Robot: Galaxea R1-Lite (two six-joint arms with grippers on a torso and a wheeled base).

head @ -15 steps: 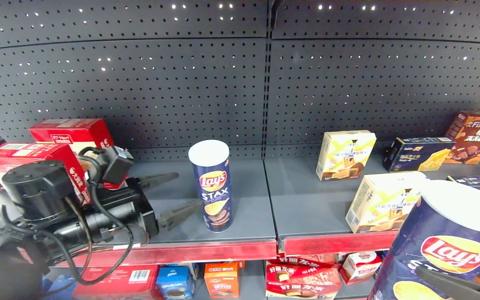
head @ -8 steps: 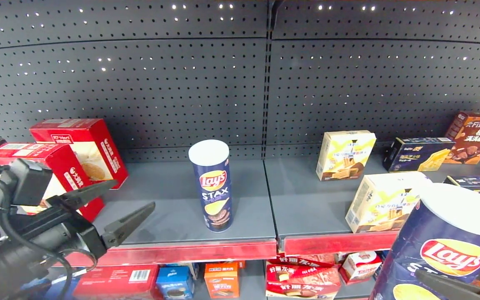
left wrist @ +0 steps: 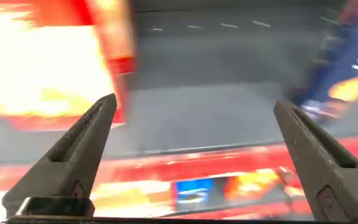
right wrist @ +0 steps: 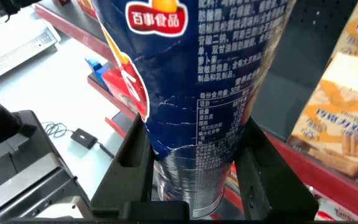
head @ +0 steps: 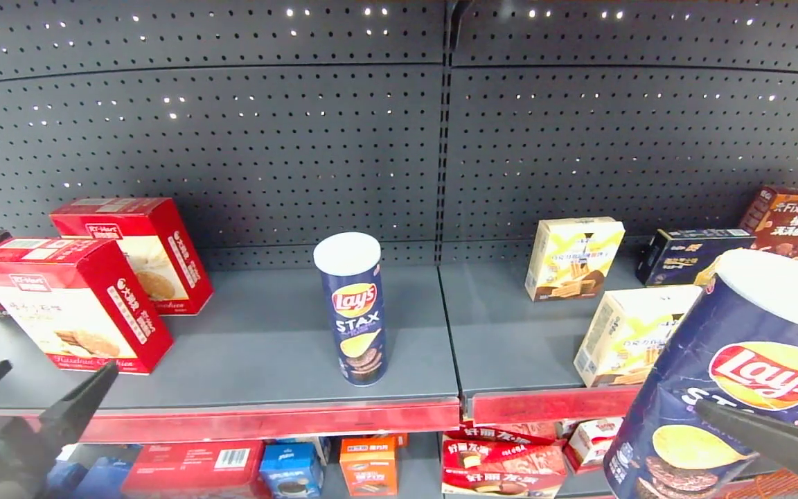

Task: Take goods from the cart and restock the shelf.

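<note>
right gripper [right wrist: 194, 155] clamped on held can [head: 738, 374]; left gripper [left wrist: 196, 102] wide open, empty. hold it upright, clear shelf [head: 510, 333] lip, set just beside standing can [head: 354, 312].

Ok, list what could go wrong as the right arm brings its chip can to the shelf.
1. The held can is tilted and the right gripper clamps it around its middle, so it may pivot or slip.
2. The yellow box sits near the front edge of the shelf, close beside the held can; a swing could knock it off.
3. The standing can is tall and narrow; a bump could topple it.
</note>
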